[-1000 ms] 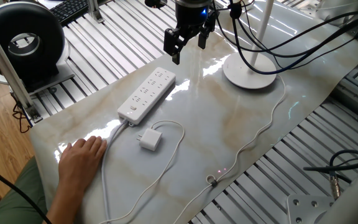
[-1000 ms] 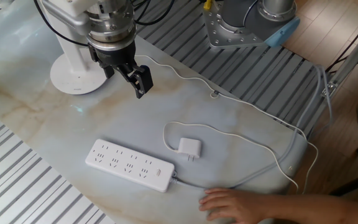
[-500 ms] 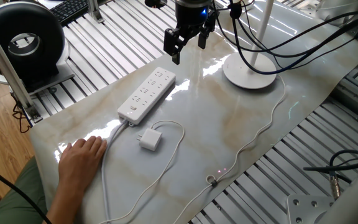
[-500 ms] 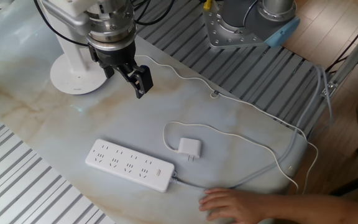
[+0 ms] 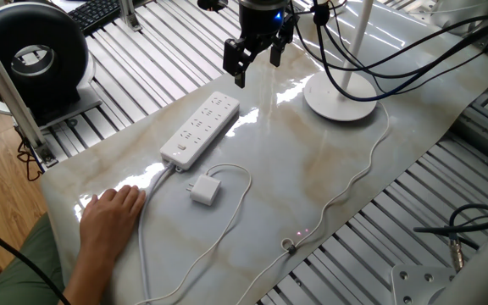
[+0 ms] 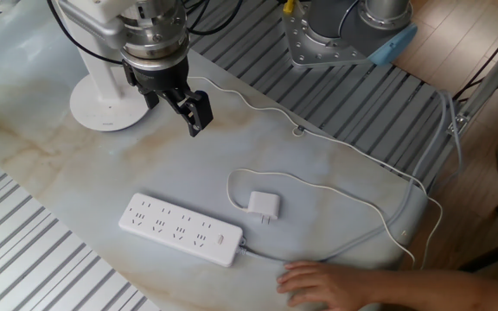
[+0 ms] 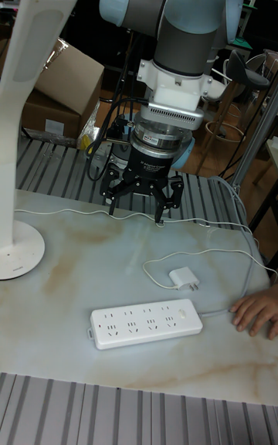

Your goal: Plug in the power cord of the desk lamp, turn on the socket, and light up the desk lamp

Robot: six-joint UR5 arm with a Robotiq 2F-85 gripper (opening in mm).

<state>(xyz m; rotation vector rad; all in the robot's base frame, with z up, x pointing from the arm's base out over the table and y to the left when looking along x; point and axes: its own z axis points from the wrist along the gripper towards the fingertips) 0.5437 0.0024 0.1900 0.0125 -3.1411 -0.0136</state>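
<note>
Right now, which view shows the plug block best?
One fixed view: the plug block lies unobstructed, prongs visible. The other fixed view is nearly as clear; the tall fixed view shows it clearly too.

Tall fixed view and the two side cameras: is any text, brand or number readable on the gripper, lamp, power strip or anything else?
Only "Adaptive Gripper" can be read, on the gripper's black body in the tall fixed view.
Gripper: small white label on its body, too blurred.
Desk lamp: tiny grey mark on the base, too small.
Power strip: no legible print.
Black ring-shaped device: white patch on its front, unreadable.
</note>
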